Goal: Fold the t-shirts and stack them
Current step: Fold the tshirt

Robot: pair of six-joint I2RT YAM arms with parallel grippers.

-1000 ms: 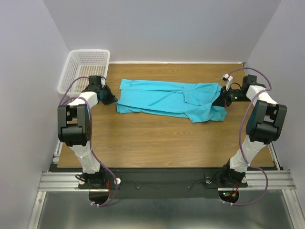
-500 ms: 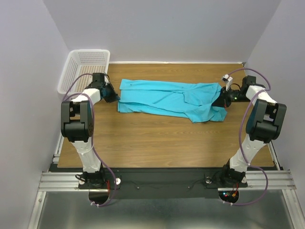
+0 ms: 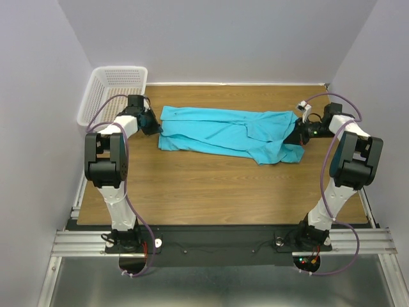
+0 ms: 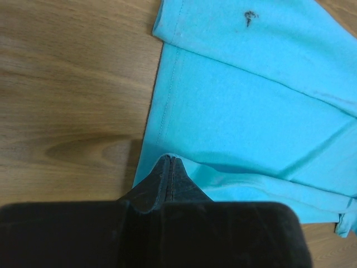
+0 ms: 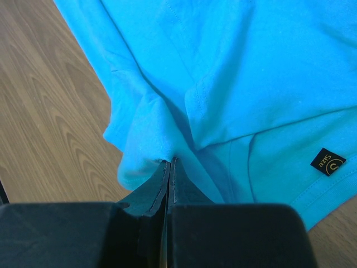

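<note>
Turquoise short-sleeved soft cloth t-shirt (image 3: pixel 223 131) noted in upper centre of top view, spread long side-to-side on brown wood-grain table (image 3: pixel 211 185), apparently narrowed lengthwise already. Small dark mark (image 4: pixel 249 17) seen at upper right of left wrist view.

Found black two-finger left gripper (image 3: pixel 152 123) at frame-left end of shirt, fingers pressed together, tips right at hem edge. Judged it pinching cloth, tho bite looked shallow. Found black two-finger right gripper (image 3: pixel 299 133) at frame-right end, clamped tight on a bunched fold, w/ black size label (image 5: pixel 324 162) at lower right of that view. White plastic mesh basket (image 3: pixel 112 89) seen upper left, just beyond left arm, apart from shirt.

Judged step in hand: both ends held, crosswise fold to come.

Called for raising both ends together and evenly, w/ enough tension to stop middle sagging, but w/o yanking hem out of left pinch. Called for carrying one end over to meet the other, edges aligned, then flattening. Risks judged: shallow left hold slipping; loose sleeve flap near lower right of shirt spoiling a square fold.
</note>
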